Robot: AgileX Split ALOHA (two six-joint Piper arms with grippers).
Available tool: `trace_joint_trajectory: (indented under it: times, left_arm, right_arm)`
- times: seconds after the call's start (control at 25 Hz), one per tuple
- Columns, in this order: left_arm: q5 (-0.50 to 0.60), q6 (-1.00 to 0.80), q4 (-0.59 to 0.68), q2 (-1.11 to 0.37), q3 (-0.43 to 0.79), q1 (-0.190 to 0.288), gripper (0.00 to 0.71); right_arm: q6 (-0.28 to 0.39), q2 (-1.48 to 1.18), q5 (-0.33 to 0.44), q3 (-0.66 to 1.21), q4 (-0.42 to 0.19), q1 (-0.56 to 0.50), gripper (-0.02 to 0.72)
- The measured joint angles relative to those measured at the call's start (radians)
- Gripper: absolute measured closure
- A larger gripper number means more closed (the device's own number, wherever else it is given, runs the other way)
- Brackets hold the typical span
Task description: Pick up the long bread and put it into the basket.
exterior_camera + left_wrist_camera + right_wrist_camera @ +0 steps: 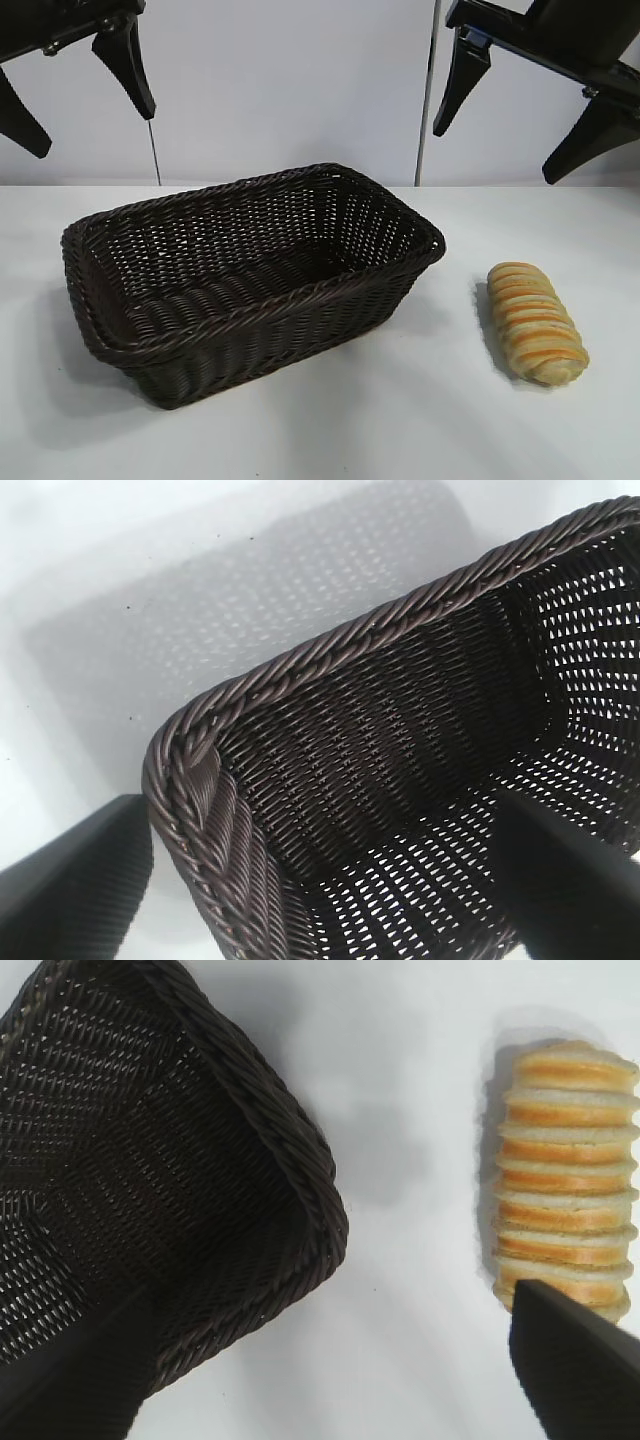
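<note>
Long bread (535, 322) lay right of the empty basket (250, 265); right gripper (535, 110) hung spread above it, unladen, left gripper (75, 85) likewise.

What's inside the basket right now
Nothing shows inside the basket, only its woven floor and walls. Its near wall hides a strip of the floor. The long bread lies outside, on the table.

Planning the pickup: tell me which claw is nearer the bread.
Right. The right claw hangs open high above the bread, almost over it. The left claw, also open, hangs high on the far side of the basket.
</note>
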Motion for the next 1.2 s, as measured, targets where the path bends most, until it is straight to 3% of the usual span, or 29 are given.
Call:
trace_joint_trajectory:
  times: [1.2]
  left_arm:
    - [-0.033, -0.001, 0.000, 0.000, 0.003, 0.000, 0.051]
  right_arm:
    - [0.000, 0.000, 0.006, 0.000, -0.010, 0.000, 0.017]
